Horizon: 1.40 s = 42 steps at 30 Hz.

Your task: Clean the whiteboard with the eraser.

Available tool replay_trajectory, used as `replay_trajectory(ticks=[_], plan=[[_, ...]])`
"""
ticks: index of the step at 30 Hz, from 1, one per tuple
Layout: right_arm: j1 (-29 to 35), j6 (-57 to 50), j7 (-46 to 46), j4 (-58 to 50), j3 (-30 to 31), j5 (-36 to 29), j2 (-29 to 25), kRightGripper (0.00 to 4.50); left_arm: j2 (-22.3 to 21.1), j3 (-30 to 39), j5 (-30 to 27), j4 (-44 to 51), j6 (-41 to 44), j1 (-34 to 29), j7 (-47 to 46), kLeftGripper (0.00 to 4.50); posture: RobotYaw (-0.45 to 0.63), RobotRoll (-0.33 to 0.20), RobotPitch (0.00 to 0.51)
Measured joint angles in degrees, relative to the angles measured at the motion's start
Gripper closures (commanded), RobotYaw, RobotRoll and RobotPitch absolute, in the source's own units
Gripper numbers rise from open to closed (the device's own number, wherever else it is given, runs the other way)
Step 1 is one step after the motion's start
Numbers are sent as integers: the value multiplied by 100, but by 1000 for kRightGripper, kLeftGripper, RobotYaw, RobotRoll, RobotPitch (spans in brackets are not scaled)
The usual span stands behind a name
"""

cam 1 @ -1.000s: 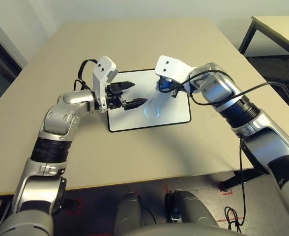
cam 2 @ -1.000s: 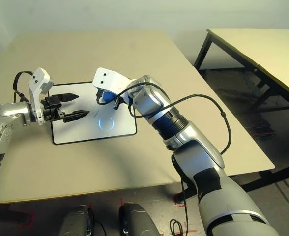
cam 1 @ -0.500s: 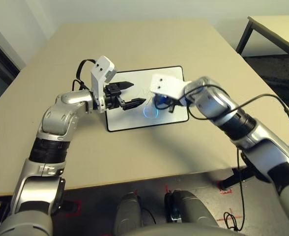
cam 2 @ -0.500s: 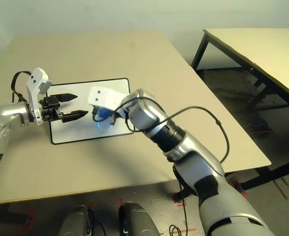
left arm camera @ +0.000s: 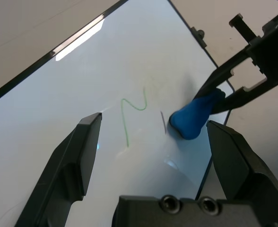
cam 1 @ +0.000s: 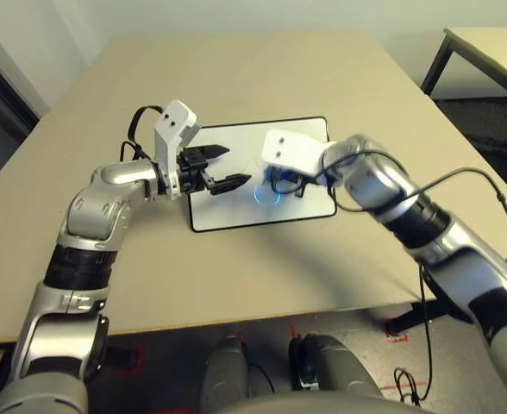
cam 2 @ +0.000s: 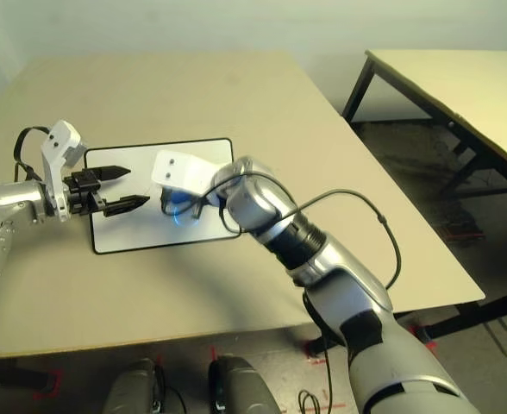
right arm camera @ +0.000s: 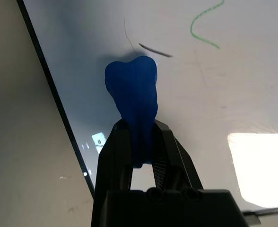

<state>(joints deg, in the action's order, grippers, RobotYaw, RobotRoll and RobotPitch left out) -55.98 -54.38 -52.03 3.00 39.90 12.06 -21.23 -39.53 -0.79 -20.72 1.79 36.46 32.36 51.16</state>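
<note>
Since a second earlier, the eraser [right arm camera: 133,97] had travelled from the whiteboard's [cam 1: 228,211] far right part toward its middle. It was pinched in the right hand [right arm camera: 138,142], tip pressed beside a short dark stroke; a green squiggle [left arm camera: 129,116] remained. The left hand [left arm camera: 153,156] hovered wide. Firm, overlapping passes seemed advisable.

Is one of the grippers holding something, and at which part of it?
The right gripper pinches the blue eraser at one end. The left gripper holds nothing.
</note>
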Motion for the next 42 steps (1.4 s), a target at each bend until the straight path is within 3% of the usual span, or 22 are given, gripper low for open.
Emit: replay_trajectory(ticks=[8,19,22,29,33,42], plan=[[-1124,683,486,1547,-467,34,510,3934,-119,20,2,27,67,0,5,0,6,0,69],[-133,207,-150,-14,165,152,-3,3935,-252,106,2,23,112,-11,53,0,2,0,71],[-216,297,-137,230,171,157,84,3935,-255,106,4,19,112,-7,62,0,0,0,71],[-1374,549,333,1562,-254,218,656,3935,-257,108,10,-2,109,2,84,0,-3,0,67],[-1187,508,286,1455,-250,248,609,3935,-260,108,11,-7,110,2,93,0,-2,0,70],[-608,-277,-353,-22,319,253,90,3935,-272,109,8,-3,137,1,105,0,-9,0,83]])
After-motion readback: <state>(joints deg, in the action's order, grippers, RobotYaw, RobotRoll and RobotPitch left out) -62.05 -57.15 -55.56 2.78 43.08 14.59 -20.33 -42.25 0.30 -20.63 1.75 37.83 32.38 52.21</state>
